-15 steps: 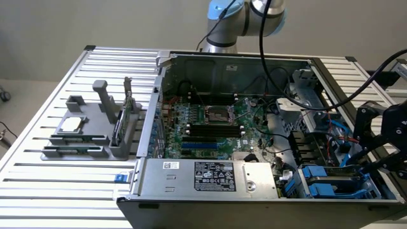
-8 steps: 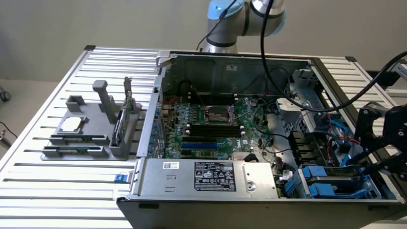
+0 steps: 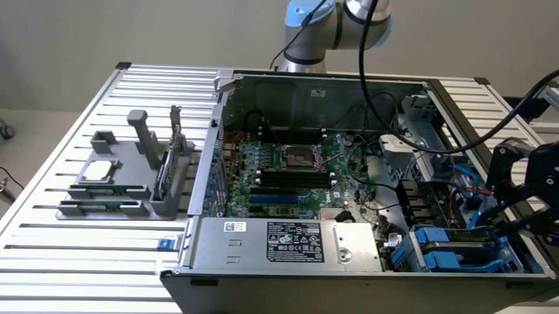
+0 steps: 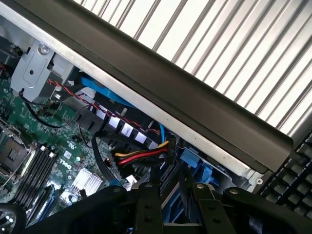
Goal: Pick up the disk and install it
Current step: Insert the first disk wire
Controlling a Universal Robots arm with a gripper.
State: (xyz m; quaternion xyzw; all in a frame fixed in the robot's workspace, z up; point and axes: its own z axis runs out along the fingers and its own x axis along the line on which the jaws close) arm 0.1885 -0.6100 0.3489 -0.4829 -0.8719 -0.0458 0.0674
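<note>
The disk (image 3: pixel 456 252), grey with a blue plastic carrier, sits low in the drive bay at the front corner of the open computer case, on the exterior view's right. My black gripper (image 3: pixel 494 227) reaches down over it from that side. In the wrist view my gripper (image 4: pixel 171 197) has its two dark fingers close together with a pale grey-blue edge between them, and the disk's blue carrier (image 4: pixel 195 163) shows just beyond the fingertips. The grip looks shut on the disk, and the contact itself is partly hidden.
A grey power-supply box (image 3: pixel 288 242) lies along the case front beside the bay. The motherboard (image 3: pixel 288 167) fills the case floor, and red, yellow and black cables (image 4: pixel 141 157) run close to the bay. A grey fixture (image 3: pixel 122 186) holding a small silver chip (image 3: pixel 98 171) stands on the slatted table. The black case rim (image 4: pixel 195 100) is next to the gripper.
</note>
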